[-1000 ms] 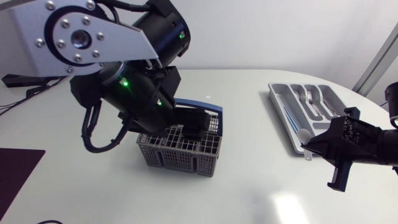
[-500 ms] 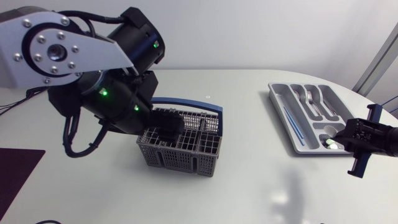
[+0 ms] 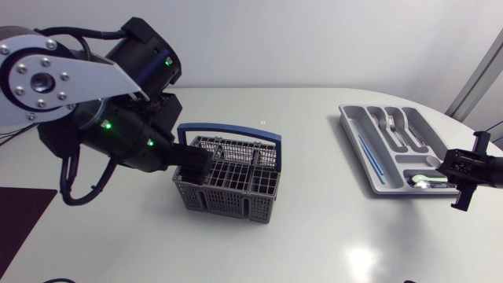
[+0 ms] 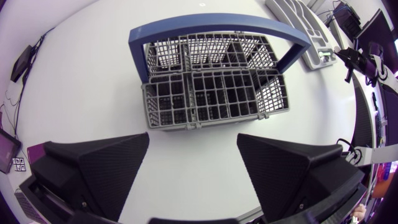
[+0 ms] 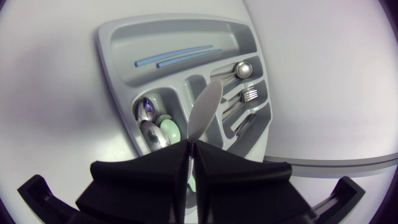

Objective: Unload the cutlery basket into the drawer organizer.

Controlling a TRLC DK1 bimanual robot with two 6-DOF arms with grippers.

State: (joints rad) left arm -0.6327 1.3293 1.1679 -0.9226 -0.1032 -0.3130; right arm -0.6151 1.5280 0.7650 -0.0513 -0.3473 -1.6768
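Left fingers [image 4: 118, 168] are spread wide, with the grey, blue-handled cutlery basket [image 4: 211, 93] on the white tabletop [image 4: 87, 81] just ahead of them. Right fingers [image 5: 161, 168] pinch a pale grey-white spoon, its bowl pointing ahead over the drawer organizer [image 5: 118, 37].

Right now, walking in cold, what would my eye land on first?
The bulky black left arm, its open left gripper hovering beside the grey cutlery basket with the blue handle, which looks empty. At the table's other side, the right gripper pinches what seems a pale grey-white spoon above the drawer organizer, already holding forks and spoons.
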